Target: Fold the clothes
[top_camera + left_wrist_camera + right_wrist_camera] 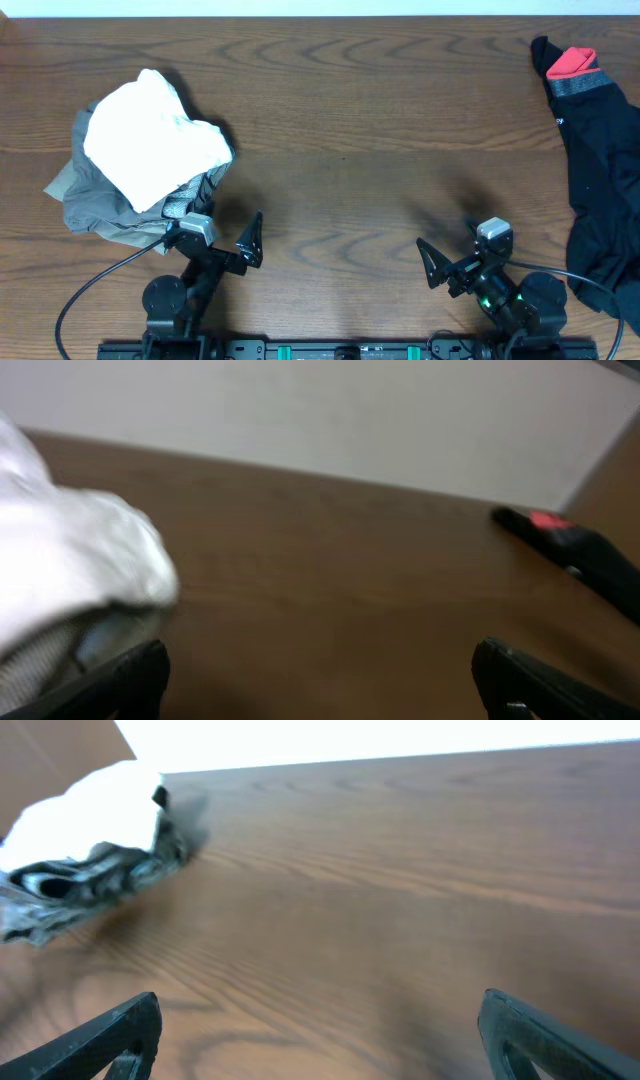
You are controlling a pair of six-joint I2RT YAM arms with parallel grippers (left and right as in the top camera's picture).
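Overhead view is showing the left gripper (250,243) and the right gripper (433,265) both hanging well above the near edge of the counter (340,110), each with jaws spread wide and gripping nothing. The black trousers (600,190) are lying in a rumpled strip ahead of the right gripper and well off to its outer side, with the grey waistband (575,87) and a flash of red lining (572,62) at the far end. A heap of white cloth (150,140) over a grey garment (90,200) is sitting just ahead of the left gripper, on its outer side and apart from its fingers. Folding is not yet beginning, I judge; this is looking like the reach-and-pick stage. The next move is likely calling for one gripper to reach a garment, pinch an edge and drag it between the two grippers for spreading flat.
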